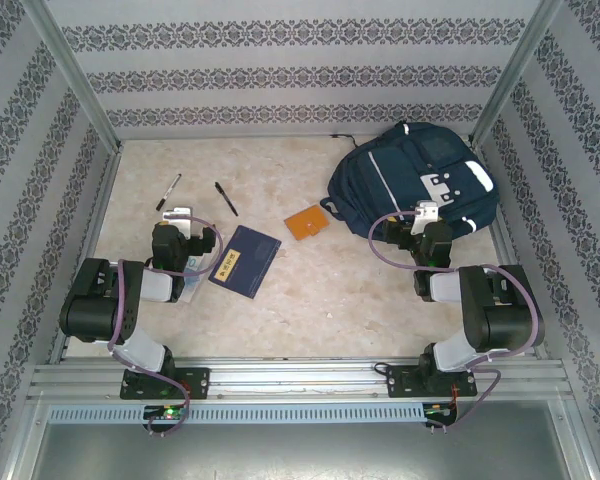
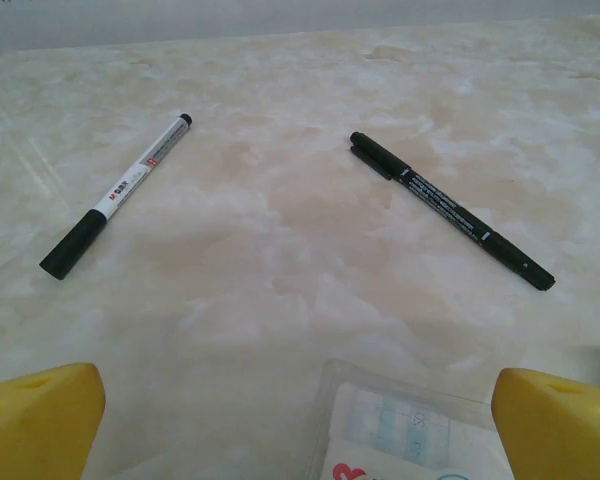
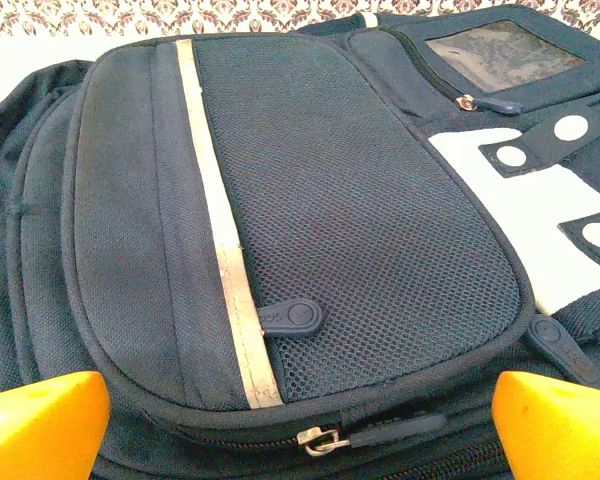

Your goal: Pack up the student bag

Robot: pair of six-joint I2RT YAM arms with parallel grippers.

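As the right pincer (image 3: 300, 428) gapes, student bag (image 1: 410, 185) crowds the table's (image 1: 502, 245) right edge

Left pincer (image 1: 178, 214) jaws spread wide; right pincer (image 1: 426, 209) jaws spread wide.

Top view: bright, even, diffuse light from overhead; only faint, soft-edged shadows on the pale table (image 1: 320, 290); mild softness and grain throughout, frame posts (image 1: 75, 80) leaning outward toward the upper corners. Left wrist view: sharp on the white pen (image 2: 120, 192) and black pen (image 2: 450, 212), each with a thin pale shadow hugging it; washed-out far edge of the table; blurred yellow fingertips (image 2: 35, 425) and clear sleeve (image 2: 400, 430) at the bottom. Right wrist view: crisp mesh on the student bag (image 3: 360, 200), near-overexposed white patch (image 3: 520, 215), dull sheen on the window pocket (image 3: 500, 50), soft-focus lower corners with the yellow fingertips out of focus.
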